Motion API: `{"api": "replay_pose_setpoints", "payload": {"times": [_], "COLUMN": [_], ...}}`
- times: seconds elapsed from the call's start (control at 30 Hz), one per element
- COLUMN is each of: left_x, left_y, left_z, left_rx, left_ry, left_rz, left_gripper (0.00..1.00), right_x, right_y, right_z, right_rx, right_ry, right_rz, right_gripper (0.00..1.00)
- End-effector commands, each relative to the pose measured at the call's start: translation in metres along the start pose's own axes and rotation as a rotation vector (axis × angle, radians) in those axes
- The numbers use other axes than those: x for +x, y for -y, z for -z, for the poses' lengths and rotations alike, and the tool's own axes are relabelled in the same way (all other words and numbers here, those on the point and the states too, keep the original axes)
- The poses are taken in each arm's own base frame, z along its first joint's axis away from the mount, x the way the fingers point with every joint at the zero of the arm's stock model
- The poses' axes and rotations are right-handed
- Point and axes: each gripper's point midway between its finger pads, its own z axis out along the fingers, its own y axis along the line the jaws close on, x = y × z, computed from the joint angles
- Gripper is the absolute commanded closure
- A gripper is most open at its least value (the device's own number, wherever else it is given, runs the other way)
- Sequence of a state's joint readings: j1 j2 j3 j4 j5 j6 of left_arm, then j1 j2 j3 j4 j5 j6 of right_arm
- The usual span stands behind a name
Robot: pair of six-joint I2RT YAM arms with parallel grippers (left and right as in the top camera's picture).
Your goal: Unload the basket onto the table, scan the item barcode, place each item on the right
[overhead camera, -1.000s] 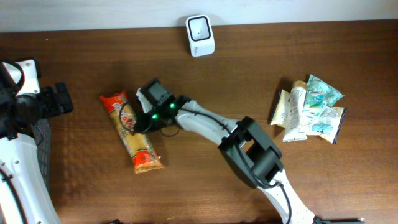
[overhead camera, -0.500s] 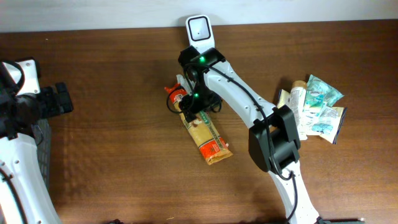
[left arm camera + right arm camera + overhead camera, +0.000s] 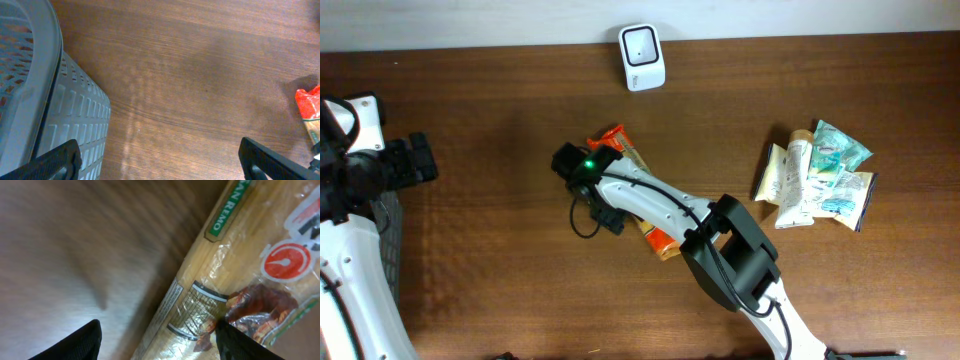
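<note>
Dark wood tabletop carries all items. The scanner stands at the far edge, window facing up. The pasta packet lies flat and diagonal near the centre, in front of the scanner and apart from it, partly hidden under the right arm. A pile of pouches sits well to the right.

Right hand: fingers spread, low over the packet, pinching nothing. One finger overlaps the packet's edge. Left hand: fingers spread wide and empty, beside the basket.

Step in hand, as judged: regrasp the packet for presentation to the scanner.

1. Centre the right hand across the packet's narrow width, both fingers clear of the film before closing.
2. Grip at mid-length, since a long packet will likely sag or swing from one end.
3. No barcode can be identified in these views. Locate it, then turn that face toward the scanner window.
</note>
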State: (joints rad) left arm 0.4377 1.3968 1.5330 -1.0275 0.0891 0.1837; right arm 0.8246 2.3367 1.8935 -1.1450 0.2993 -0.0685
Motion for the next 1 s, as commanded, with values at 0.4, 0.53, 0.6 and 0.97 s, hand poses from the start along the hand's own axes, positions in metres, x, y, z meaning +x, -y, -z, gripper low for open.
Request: {"api": "replay_pose_setpoints", "payload": {"times": [0.4,0.53,0.6,0.97], "left_x": [-0.001,-0.001,-0.001,-0.001], "left_y": [0.001,0.001,0.001,0.001], "left_z": [0.002,0.002,0.002,0.002], "left_rx": [0.0,0.0,0.0,0.0], "left_ry": [0.006,0.006,0.006,0.006], "left_rz": [-0.018,-0.018,-0.018,-0.018], "left_gripper": [0.01,0.01,0.01,0.01], "right_x": [0.041,0.019,0.011,0.048], "right_y": [0.067,0.062,0.056,0.058], "right_z": [-0.051,0.008,0.074,0.041], "right_rx": [0.197,0.011,-0.238,-0.968], "right_ry": [-0.092,0.02,0.145,0.208], "right_rz": [-0.143,-0.192,-0.219,-0.436], "right_gripper": [0.96,0.96,0.96,0.96]}}
